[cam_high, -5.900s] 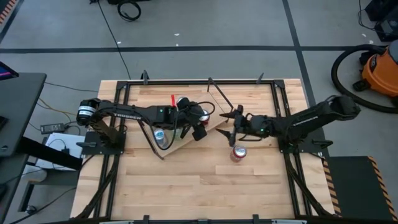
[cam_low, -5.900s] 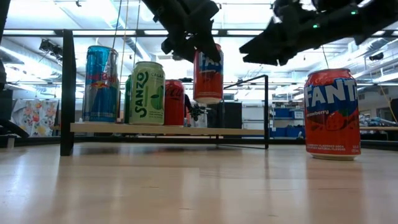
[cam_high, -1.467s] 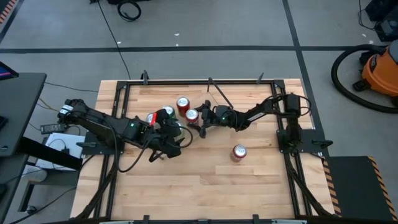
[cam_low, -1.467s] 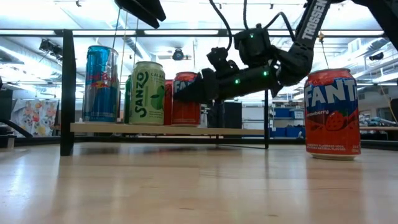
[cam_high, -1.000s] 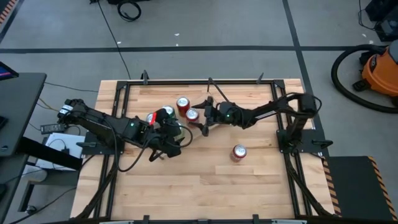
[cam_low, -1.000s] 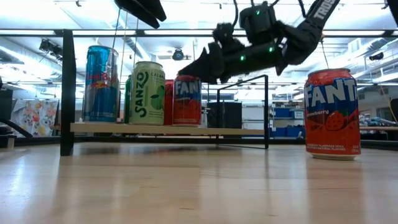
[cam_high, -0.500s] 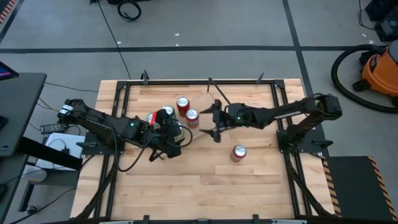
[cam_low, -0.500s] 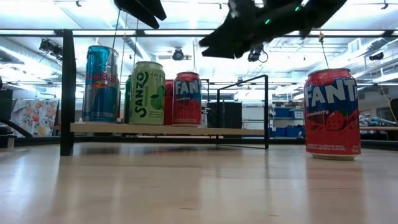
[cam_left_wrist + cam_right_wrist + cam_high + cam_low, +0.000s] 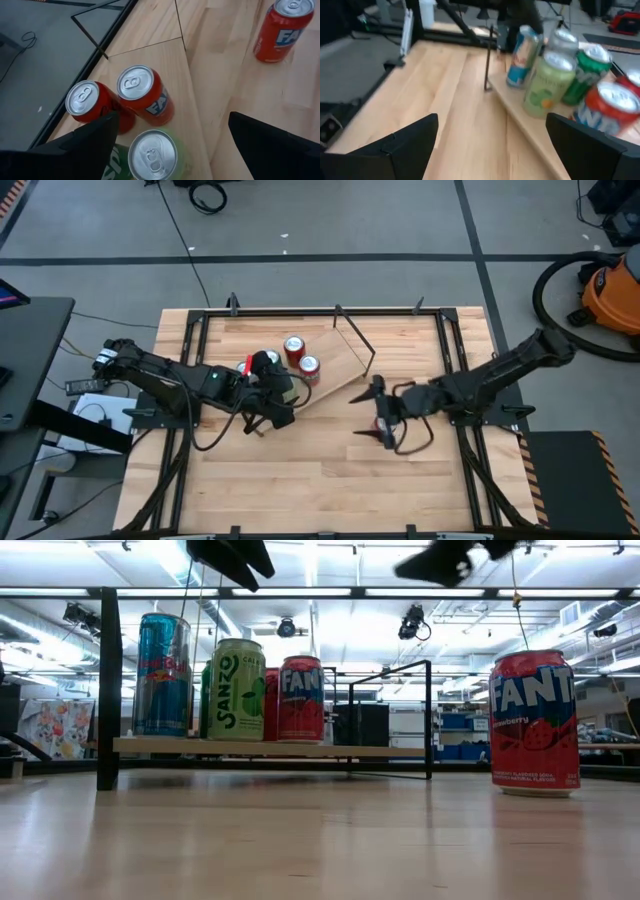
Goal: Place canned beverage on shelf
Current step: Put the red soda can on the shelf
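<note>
The light wood shelf (image 9: 335,358) lies slantwise on the table and stands low on black rod brackets (image 9: 260,747). On it stand a blue can (image 9: 163,675), a green Sanzo can (image 9: 236,690), a red Fanta can (image 9: 300,698) and another red can behind. A second Fanta can (image 9: 533,723) stands upright on the table to the shelf's right (image 9: 285,27). My right gripper (image 9: 358,416) is open and empty, high above this can, which it mostly hides in the high view. My left gripper (image 9: 280,402) is open and empty above the shelf's cans (image 9: 174,116).
Black frame rails run along the table's edges (image 9: 320,312). Bare tabletop lies toward the near edge (image 9: 320,480). The right wrist view shows the shelf's cans from the side, with a black bracket rod (image 9: 489,60) at the shelf's end.
My right gripper, now open and empty, has left the Fanta can on the shelf. It has risen and gone toward the table's near right, and is now over the Fanta can on the table. The Fanta can held above the shelf earlier now stands on it; the shelf's other cans have stayed put.
</note>
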Robot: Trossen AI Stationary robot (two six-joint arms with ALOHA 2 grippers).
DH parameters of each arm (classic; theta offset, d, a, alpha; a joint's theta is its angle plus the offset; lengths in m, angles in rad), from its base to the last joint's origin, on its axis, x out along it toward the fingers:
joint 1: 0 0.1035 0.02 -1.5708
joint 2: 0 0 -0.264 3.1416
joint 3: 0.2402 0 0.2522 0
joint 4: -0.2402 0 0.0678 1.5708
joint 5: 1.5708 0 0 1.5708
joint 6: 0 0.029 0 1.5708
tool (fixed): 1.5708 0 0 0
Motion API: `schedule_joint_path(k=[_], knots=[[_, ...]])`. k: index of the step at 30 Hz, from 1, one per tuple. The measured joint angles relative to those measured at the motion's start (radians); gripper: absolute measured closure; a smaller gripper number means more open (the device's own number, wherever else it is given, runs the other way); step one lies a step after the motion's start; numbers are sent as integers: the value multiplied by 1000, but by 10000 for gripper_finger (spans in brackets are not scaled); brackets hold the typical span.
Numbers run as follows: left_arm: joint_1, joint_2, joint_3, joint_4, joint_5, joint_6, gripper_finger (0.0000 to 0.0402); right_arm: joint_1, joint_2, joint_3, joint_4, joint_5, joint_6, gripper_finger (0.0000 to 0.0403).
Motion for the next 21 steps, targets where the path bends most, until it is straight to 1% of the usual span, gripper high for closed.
schedule_joint_path(k=[2, 5, 11, 16, 21], knots=[[2, 0, 0, 0, 0, 0, 15, 40, -22, -38, -4, 65, 24, 21], [6, 1, 0, 0, 0, 5, 15, 79, -54, -93, 0, 125, 72, 21], [7, 1, 0, -1, 0, 7, 15, 118, -91, -191, -13, 178, 136, 17], [6, 1, 0, -2, 0, 8, 15, 157, -97, -206, -101, 233, 207, 6], [7, 1, 0, -4, 0, 9, 15, 222, -96, -206, -173, 363, 251, 7]])
